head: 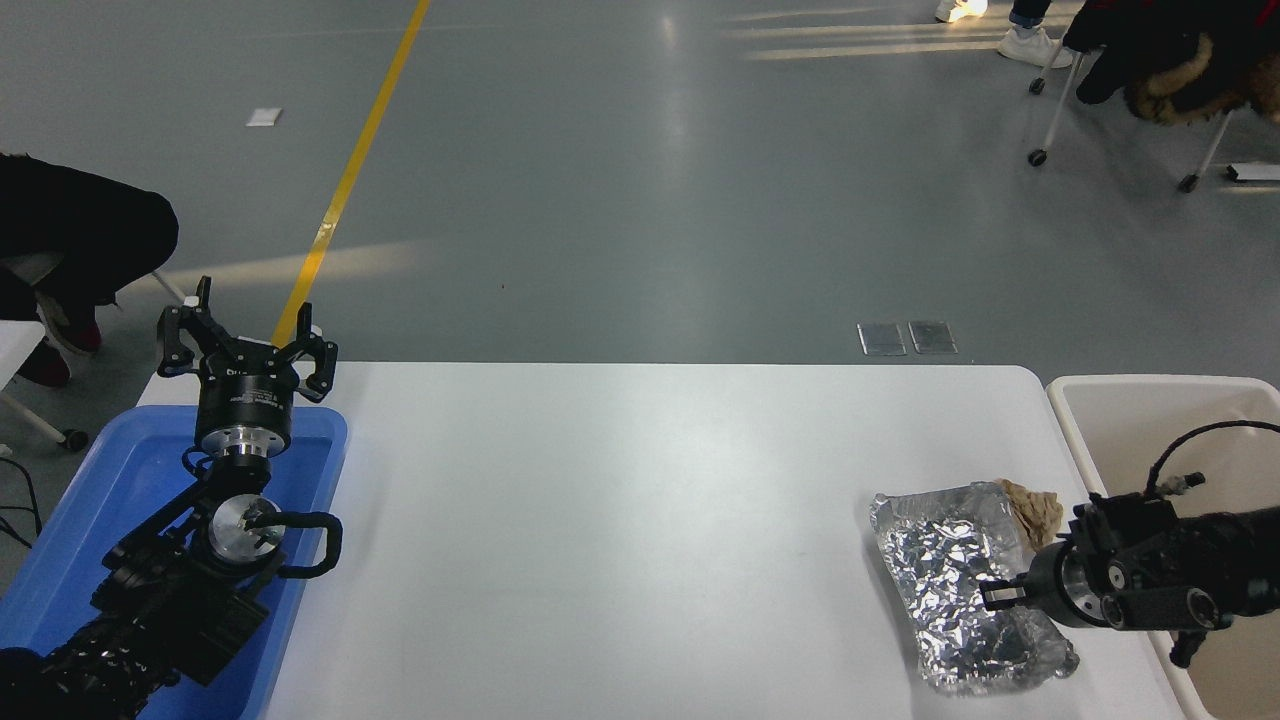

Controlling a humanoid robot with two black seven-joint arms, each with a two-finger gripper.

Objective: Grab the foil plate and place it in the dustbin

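The foil plate (950,570) is shiny, crinkled silver and lies near the table's right front corner, long axis running away from me. My right gripper (992,594) comes in from the right edge and is shut on the plate's right rim. The plate's far end looks slightly raised and overlaps the paper ball. The cream dustbin (1150,385) stands just off the table's right edge, behind my right arm. My left gripper (245,345) is open and parked over the blue bin at the lower left.
A crumpled tan paper ball (1040,508) sits right behind the plate, partly hidden by it. A blue bin (120,470) lies under my left arm. A seated person's dark-clad legs (80,230) are at the far left. A wheeled chair with a dark coat (1150,60) stands at the top right.
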